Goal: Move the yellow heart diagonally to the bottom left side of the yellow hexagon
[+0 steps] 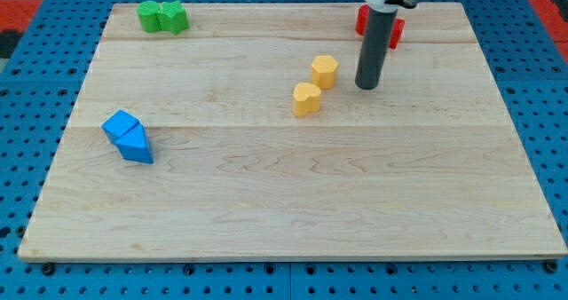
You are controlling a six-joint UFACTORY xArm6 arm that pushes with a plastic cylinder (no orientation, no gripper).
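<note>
My tip (pixel 367 86) is the blunt lower end of a straight dark rod with no jaws or fingers on it, so it neither spreads, presses together nor pinches; it stands upright on the wooden board (pixel 293 202) and touches no block. Nearest to it, just off toward the view's left and about level with it, sits the yellow hexagon (pixel 324 71), with a narrow strip of bare wood between the 2. A little further the same way, to the view's left of my tip and slightly toward the view's bottom, lies the yellow heart (pixel 307 98), close against the hexagon's bottom-left corner, though whether the 2 touch cannot be told. Behind the rod, toward the view's top, a red block (pixel 397 32) is partly hidden by the shaft, so its shape cannot be made out. Well apart from my tip, far to the view's left near the top edge, 2 green blocks (pixel 162 17) sit pressed together, their shapes unclear. Farthest off, toward the view's left and lower down, 2 blue blocks (pixel 128 137) huddle in contact, one of them looking wedge-like.
</note>
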